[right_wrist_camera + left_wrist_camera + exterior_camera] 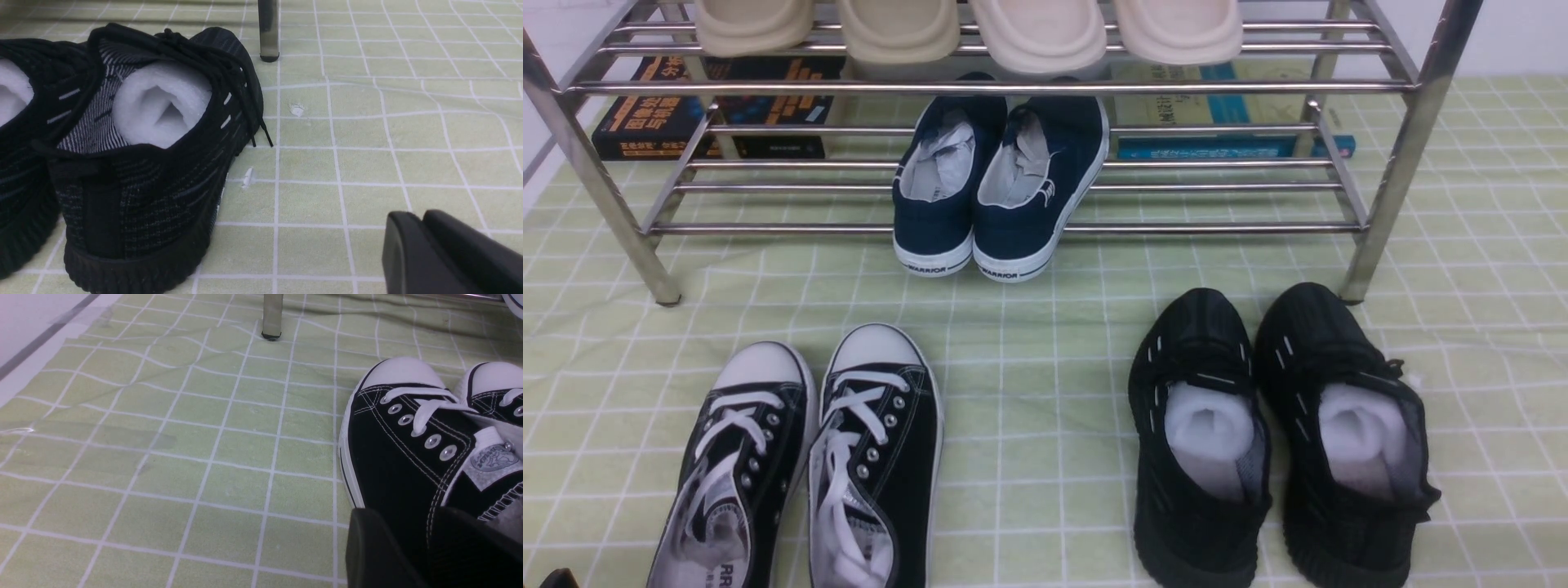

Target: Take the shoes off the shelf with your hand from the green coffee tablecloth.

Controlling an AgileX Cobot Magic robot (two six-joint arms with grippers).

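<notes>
The all-black knit shoes [1327, 343] with white paper stuffing stand side by side on the green checked tablecloth [1029, 392], front right, just before the steel shelf [1013, 86]. In the right wrist view the shoes [143, 196] are close by, and my right gripper [423, 214] is shut and empty beside them, low over the cloth. My left gripper [400, 512] has its fingers slightly parted, holds nothing, and hovers against the side of a black canvas sneaker [392, 465]. No jointed robotic hand is in view.
A navy white-soled WARRIOR pair [1021, 237] sits on the shelf's lower tier, heels over the front rail. Beige slippers [1037, 33] fill the top tier. Books [654, 114] lie behind the shelf. The black canvas pair [882, 457] stands front left. Shelf legs [268, 32] are near.
</notes>
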